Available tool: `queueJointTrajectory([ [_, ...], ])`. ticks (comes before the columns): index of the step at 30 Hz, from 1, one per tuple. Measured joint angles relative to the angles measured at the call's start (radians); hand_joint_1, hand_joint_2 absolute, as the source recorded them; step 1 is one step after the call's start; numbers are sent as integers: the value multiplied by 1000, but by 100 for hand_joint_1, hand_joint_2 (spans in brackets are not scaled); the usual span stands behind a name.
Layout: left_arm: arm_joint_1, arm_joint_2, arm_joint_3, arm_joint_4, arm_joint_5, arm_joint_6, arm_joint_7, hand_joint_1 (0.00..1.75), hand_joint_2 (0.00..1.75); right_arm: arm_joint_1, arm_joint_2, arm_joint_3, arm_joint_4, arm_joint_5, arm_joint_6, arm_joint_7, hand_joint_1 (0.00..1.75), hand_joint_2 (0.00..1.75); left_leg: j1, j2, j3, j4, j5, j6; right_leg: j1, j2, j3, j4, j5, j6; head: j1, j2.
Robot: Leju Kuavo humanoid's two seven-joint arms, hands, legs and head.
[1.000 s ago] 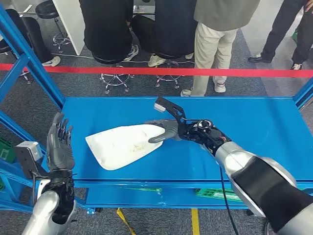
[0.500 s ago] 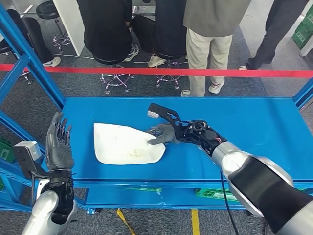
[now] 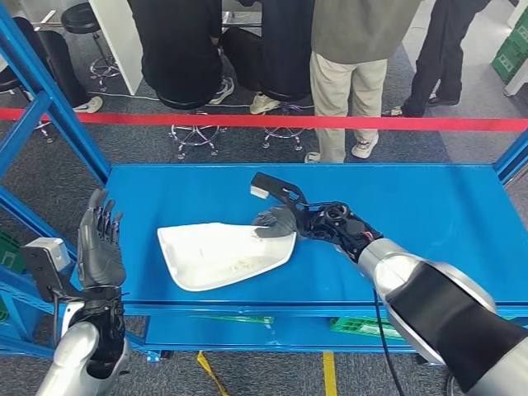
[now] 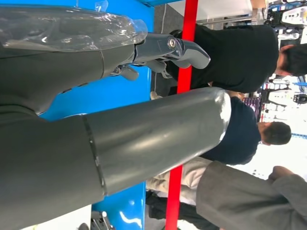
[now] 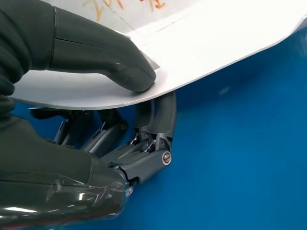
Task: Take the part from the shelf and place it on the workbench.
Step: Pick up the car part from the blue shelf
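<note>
**Right hand pinches the white part on the blue shelf**

From the head view, the white part (image 3: 225,256) lies on the blue shelf (image 3: 436,206), near its front edge and left of its middle. The right hand (image 3: 278,221) grips the part's right end, thumb on top, with the silver arm reaching in from the lower right. The left hand (image 3: 98,243) is raised upright beside the shelf's left end, fingers spread and holding nothing, well apart from the part. Behind the shelf runs a red barrier tape (image 3: 261,120), and beyond it several people (image 3: 349,49) stand or sit on stools.

In the left wrist view, the left hand's fingers (image 4: 170,48) extend straight with nothing between them (the blue shelf and the red tape lie behind)

In the right wrist view, the thumb (image 5: 105,52) presses on the upper face of the part (image 5: 224,33), while the darker fingers (image 5: 155,120) curl under its edge, so the part is clamped between them above the blue surface
</note>
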Motion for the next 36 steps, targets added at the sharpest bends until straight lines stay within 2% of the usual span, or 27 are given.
queueJointTrajectory([
  [22, 2, 4, -2, 0, 0, 15, -4, 0, 0, 4, -21, 5, 1, -22, -56, -65, 175, 175, 0, 0, 1, 0, 0, 0, 0, 0, 1, 0, 0, 0, 0, 0],
  [25, 8, 5, -2, 0, -1, 29, -15, 0, 0, 10, -25, 1, 1, -78, -90, -110, 175, 175, 0, 0, 1, 0, 0, 0, 0, 0, 1, 0, 0, 0, 0, 0],
  [31, 33, 11, -2, 0, -19, 49, -33, 0, 0, 35, -42, -43, -11, -191, -168, -255, 175, 175, 0, 0, 1, 0, -1, 1, 0, 0, 1, 0, 0, 0, -1, 0],
  [35, 39, 14, -2, 12, -31, 28, -58, 0, 175, 109, -64, -105, -128, -316, -227, -299, 175, 175, 0, -1, 0, 1, -1, 2, 0, 0, 1, 0, -1, 1, 1, 0],
  [36, 39, 15, -2, 17, -34, 22, -64, 0, 175, 132, -70, -123, -170, -345, -239, -296, 175, 175, 0, 0, 0, 1, -2, 2, 0, 0, 1, 0, -1, 1, 1, 0],
])
